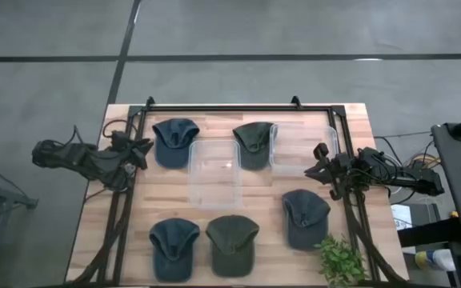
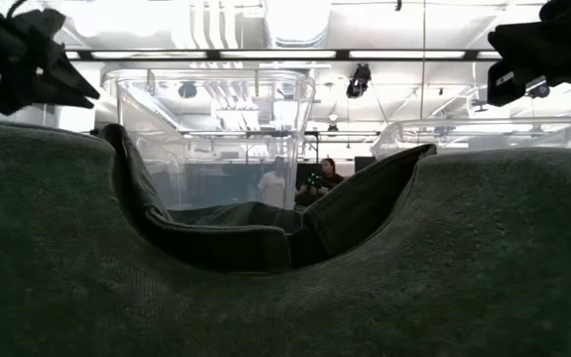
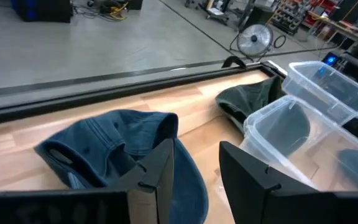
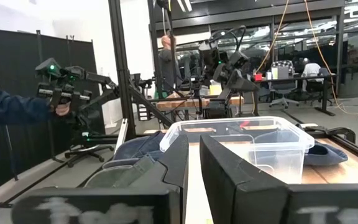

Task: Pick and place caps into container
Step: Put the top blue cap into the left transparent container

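Note:
Five caps lie on the wooden table in the high view: a slate-blue cap [image 1: 174, 140] far left, an olive cap [image 1: 254, 142] far middle with its brim against a container, a blue cap [image 1: 305, 218] on the right, and a blue cap [image 1: 174, 248] and an olive cap [image 1: 232, 244] near the front. My left gripper [image 1: 144, 150] hovers open beside the far-left blue cap [image 3: 104, 143]. My right gripper [image 1: 320, 164] is shut, raised by the right container. Both grippers hold nothing.
Two clear plastic containers stand mid-table, one [image 1: 214, 172] in the middle and one [image 1: 302, 148] toward the far right. A black frame [image 1: 230, 106] rims the table. A small green plant [image 1: 341, 260] sits at the near right corner. A person [image 4: 5, 109] stands beyond the table.

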Controlling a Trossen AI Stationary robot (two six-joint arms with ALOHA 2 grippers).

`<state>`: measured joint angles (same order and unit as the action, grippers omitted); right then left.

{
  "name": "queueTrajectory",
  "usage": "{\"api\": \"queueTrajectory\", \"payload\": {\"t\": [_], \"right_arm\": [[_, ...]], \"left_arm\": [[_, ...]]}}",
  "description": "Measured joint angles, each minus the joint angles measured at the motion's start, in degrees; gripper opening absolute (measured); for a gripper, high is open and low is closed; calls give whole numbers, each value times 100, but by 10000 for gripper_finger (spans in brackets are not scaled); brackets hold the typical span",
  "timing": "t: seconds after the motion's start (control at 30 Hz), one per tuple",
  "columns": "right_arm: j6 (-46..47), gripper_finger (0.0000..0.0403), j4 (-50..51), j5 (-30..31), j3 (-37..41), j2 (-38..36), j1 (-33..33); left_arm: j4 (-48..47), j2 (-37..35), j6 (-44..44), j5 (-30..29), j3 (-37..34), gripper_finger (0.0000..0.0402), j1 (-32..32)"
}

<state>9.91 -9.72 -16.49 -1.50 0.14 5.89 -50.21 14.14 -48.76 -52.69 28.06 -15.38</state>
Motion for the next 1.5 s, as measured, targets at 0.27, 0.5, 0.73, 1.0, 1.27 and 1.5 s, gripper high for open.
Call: {"api": "queueTrajectory", "payload": {"t": [0.27,0.5,0.73,1.0,1.27,1.5], "right_arm": [[0,38,-2,0,0,0,0],[12,38,-4,0,0,-2,0],[0,38,-33,0,0,0,2],[-2,38,-32,0,0,0,2],[-4,38,-37,0,0,0,0],[-2,38,-44,0,0,0,0]], "left_arm": [[1744,-431,889,659,-836,122,-6],[708,-690,289,-189,-752,122,80],[-226,-465,-1916,411,-206,122,119],[-180,329,-2843,-26,-139,122,295],[-283,1892,-2651,532,572,122,1085],[-888,2908,-2260,1269,941,122,2405]]}}
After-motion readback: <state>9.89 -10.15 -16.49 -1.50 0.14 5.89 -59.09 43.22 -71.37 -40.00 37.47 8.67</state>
